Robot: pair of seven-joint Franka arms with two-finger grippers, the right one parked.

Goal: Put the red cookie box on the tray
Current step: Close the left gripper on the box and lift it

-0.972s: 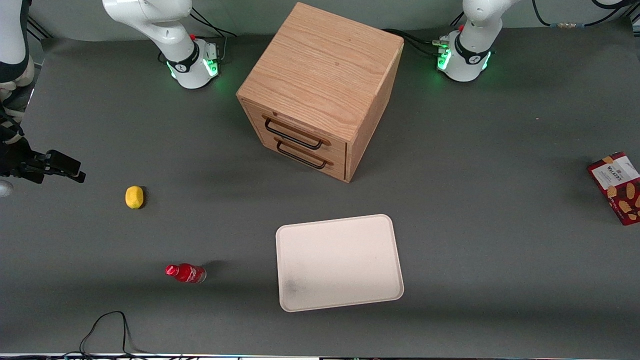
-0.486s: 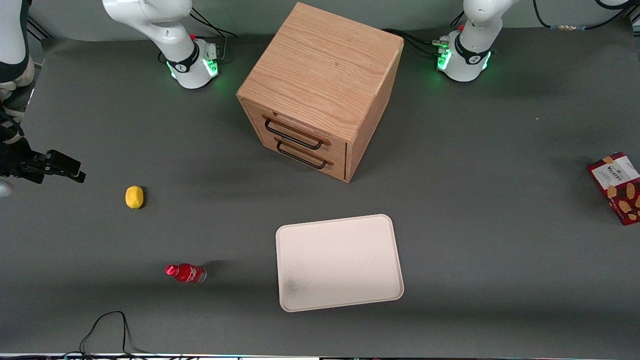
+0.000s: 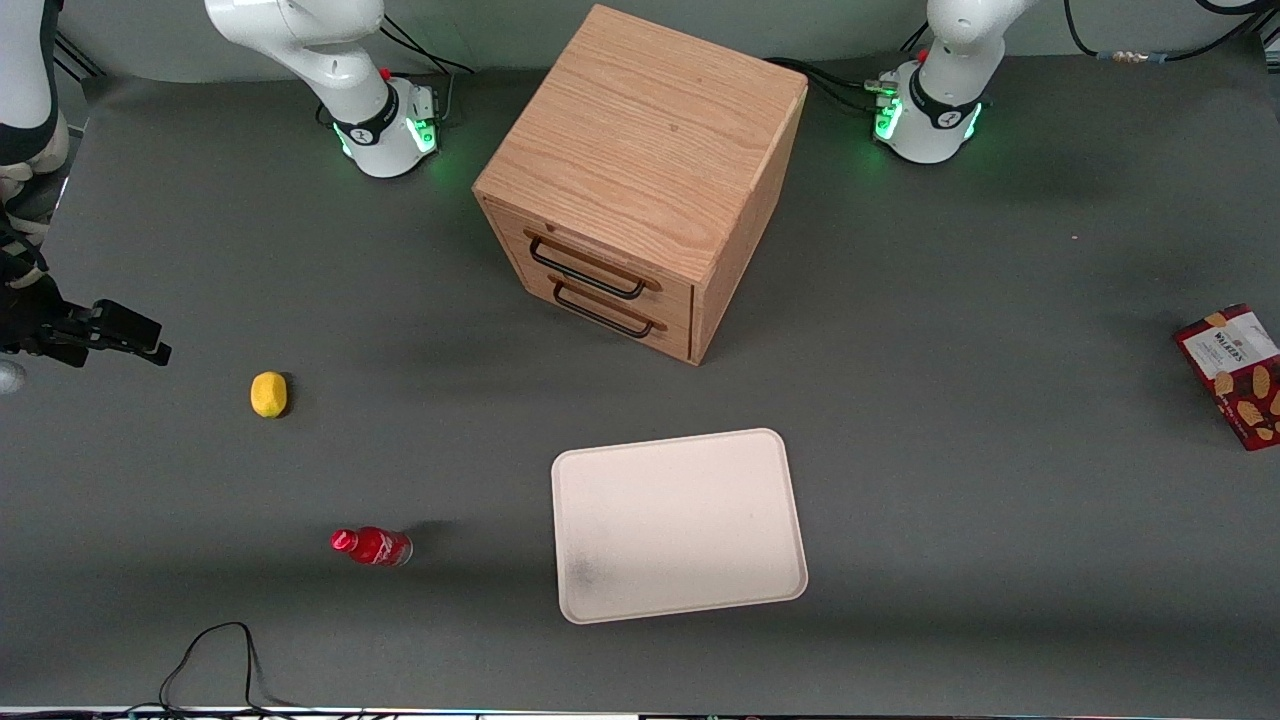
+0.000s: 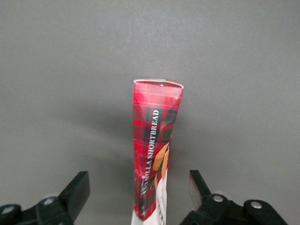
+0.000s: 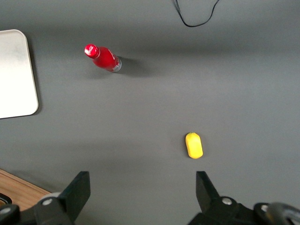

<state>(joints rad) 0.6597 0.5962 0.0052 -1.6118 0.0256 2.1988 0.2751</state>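
The claw [image 4: 139, 199] hangs above the box [image 4: 154, 150], its fingers spread wide with the box between them and touching neither. The box stands on a narrow edge on the desk [image 4: 56, 70], at the working arm's end, well apart from the tray [image 3: 678, 525]. If the claw closes off-centre, the slim box would probably tip or twist away.

Grey table [image 3: 950, 480] carries the wooden drawer cabinet [image 3: 640, 180] mid-table, w/ tray [image 3: 678, 525] lying in front of it, nearer the front camera. Red cookie box [image 3: 1232, 372] sits at working arm's end under the gripper [image 4: 139, 194], fingers spread wide. Lemon [image 3: 268, 393] & small red bottle [image 3: 372, 546] toward parked arm's end.
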